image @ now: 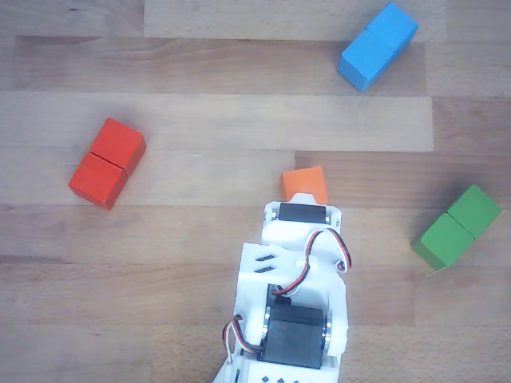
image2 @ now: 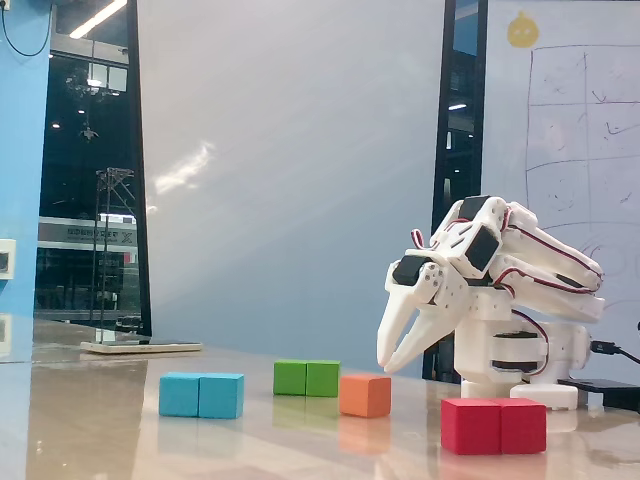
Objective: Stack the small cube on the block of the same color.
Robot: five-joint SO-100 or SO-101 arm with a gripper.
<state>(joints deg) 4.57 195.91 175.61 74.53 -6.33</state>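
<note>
On a wooden table (image: 200, 72), the white arm (image2: 500, 290) sits folded low over its base, its gripper (image2: 388, 364) angled down and hanging above the surface with nothing between the fingers. Seen from the side in the fixed view, the two pale fingers are fully closed, their tips just above and to the right of the orange cube (image2: 365, 395). The cube rests on the table by itself, clear of the gripper. From the other view, looking down, the orange cube (image: 304, 184) shows just past the front edge of the arm's wrist housing, partly covered by it; the fingertips cannot be seen there. Three longer blocks lie spread around it, all well apart from one another. The red block (image: 107, 163) lies to the left in that view and the blue block (image: 377, 45) at the upper right, while the green block (image: 457, 227) sits at the right. In the fixed view the red block (image2: 493, 425) stands nearest the camera, in front of the arm's base.
</note>
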